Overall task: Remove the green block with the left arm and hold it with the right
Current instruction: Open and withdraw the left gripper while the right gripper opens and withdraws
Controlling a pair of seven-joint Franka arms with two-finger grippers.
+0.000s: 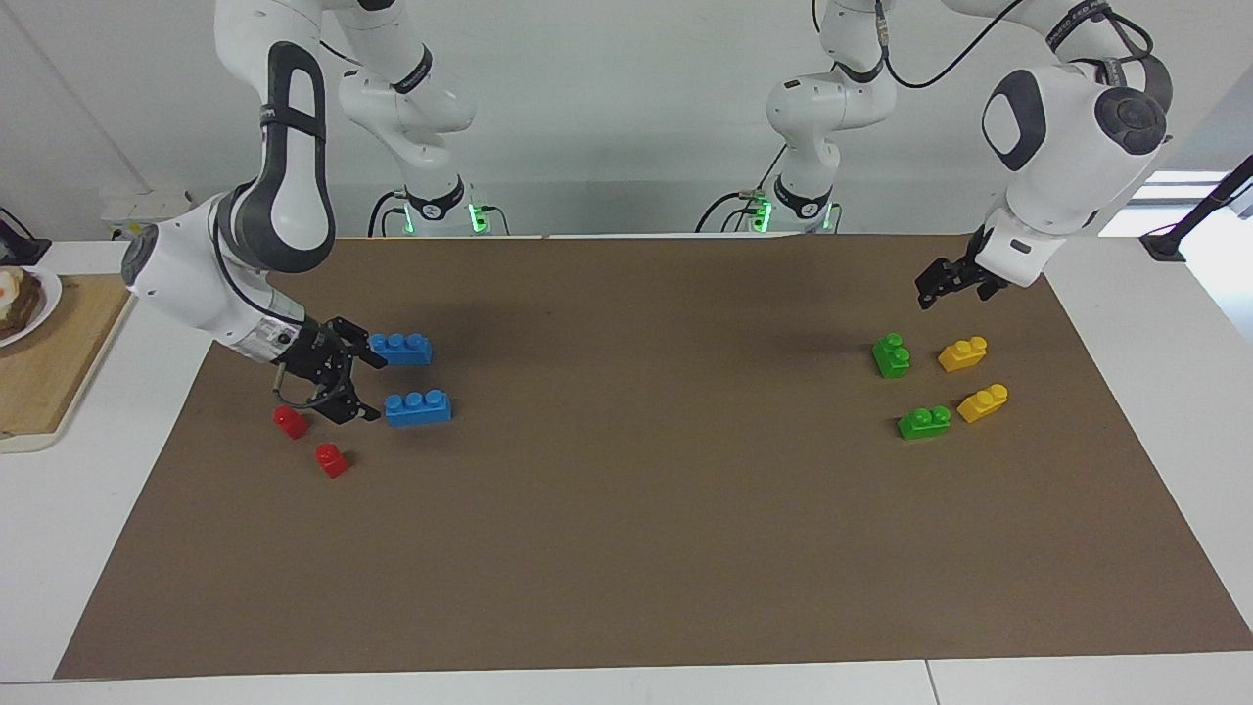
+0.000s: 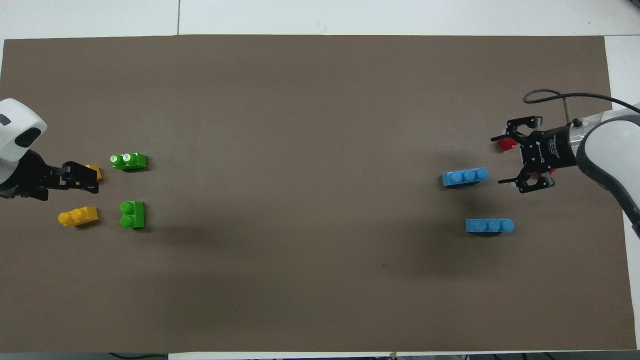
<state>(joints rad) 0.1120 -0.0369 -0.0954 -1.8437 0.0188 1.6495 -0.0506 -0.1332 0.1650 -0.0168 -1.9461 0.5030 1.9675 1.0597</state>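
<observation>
Two green blocks sit on your brown mat at the left arm's end; the green block (image 1: 891, 354) nearer the robots lies free, with its two round studs up. Your left gripper (image 1: 946, 284) hangs open and empty in the air, well apart from it. Your right gripper (image 1: 352, 384) hangs open and empty beside the blue brick (image 1: 418, 407), gripping nothing
</observation>
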